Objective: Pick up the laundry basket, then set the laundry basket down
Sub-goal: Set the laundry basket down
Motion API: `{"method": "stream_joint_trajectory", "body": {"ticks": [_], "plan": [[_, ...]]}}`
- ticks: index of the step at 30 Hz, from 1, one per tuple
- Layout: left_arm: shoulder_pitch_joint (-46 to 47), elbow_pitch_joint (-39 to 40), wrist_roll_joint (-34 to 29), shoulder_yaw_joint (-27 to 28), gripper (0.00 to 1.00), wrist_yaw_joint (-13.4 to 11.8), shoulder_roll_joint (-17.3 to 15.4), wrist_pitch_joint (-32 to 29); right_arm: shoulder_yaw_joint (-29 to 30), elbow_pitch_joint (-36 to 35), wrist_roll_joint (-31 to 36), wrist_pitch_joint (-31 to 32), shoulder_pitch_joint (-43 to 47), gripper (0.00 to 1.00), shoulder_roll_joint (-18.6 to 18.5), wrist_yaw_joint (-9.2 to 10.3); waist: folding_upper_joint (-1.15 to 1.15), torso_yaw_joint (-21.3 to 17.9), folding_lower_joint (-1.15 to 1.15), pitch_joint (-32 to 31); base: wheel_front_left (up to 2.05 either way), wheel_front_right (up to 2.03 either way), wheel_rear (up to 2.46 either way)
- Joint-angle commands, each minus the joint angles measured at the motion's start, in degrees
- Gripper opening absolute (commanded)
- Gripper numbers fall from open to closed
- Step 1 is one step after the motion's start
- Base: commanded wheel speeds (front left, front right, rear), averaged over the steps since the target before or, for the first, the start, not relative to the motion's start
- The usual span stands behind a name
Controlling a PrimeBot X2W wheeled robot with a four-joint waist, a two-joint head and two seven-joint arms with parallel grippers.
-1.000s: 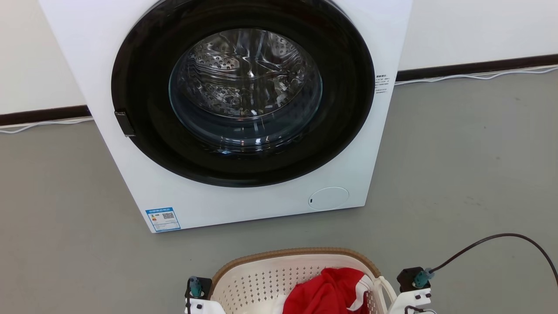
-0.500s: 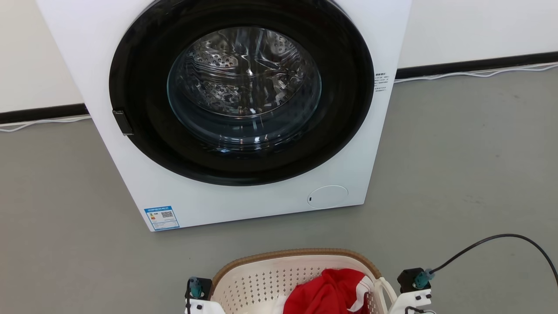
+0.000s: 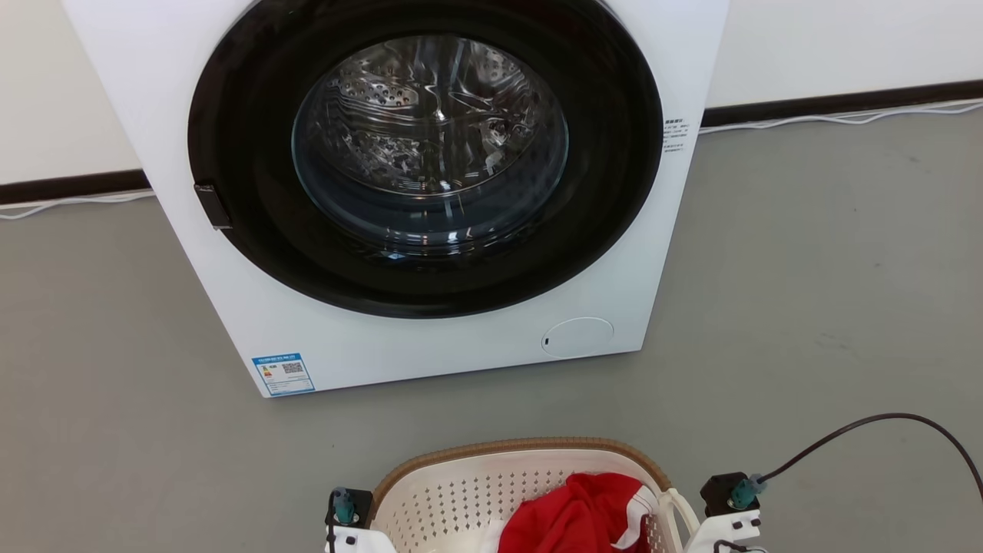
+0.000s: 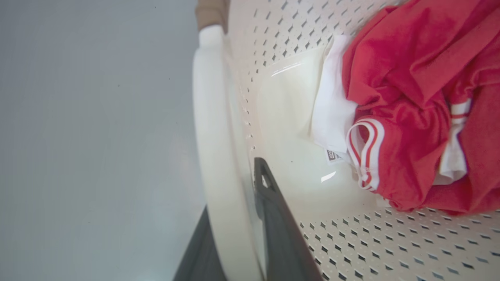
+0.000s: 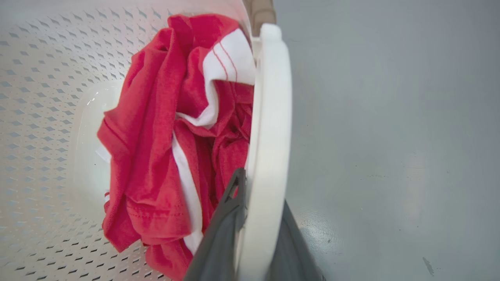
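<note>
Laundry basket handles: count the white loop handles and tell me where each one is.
2. The left handle sits in the left gripper's jaws; the right handle sits in the right gripper's jaws, on opposite sides of the laundry basket.

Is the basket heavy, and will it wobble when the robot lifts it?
Probably light: the laundry basket is thin plastic full of holes, holding a few red clothes. Its walls look stiff, so it should keep its shape. The clothes sit toward the right handle, so it might tilt that way.
</note>
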State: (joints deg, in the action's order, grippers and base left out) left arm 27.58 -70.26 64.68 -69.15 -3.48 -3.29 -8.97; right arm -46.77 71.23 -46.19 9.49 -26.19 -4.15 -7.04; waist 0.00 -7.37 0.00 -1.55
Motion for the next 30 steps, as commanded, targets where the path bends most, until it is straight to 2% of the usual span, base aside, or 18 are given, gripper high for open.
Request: {"method": "stream_joint_trajectory", "body": {"ticks": [1,13,30], "plan": [[2.88,0.78,0.11,0.17,0.0,0.52,0.41,0.96,-1.25,-1.32,-0.7,-1.36,-2.63,0.0,1.27,-0.45,0.0,-0.01,0.0,0.37,0.0,0.0,0.0],[6.16,-0.79,0.19,0.36,0.0,0.25,0.41,2.91,-1.98,-2.68,-1.57,-4.22,-4.81,0.0,1.27,-0.45,0.0,0.13,0.0,4.35,0.0,0.0,0.0],[19.02,-1.64,-2.14,0.73,0.0,-2.51,0.41,11.87,-0.52,-1.05,-0.57,-16.93,-14.82,0.0,1.27,-0.45,0.0,2.34,0.0,21.84,0.0,0.0,0.0]]}}
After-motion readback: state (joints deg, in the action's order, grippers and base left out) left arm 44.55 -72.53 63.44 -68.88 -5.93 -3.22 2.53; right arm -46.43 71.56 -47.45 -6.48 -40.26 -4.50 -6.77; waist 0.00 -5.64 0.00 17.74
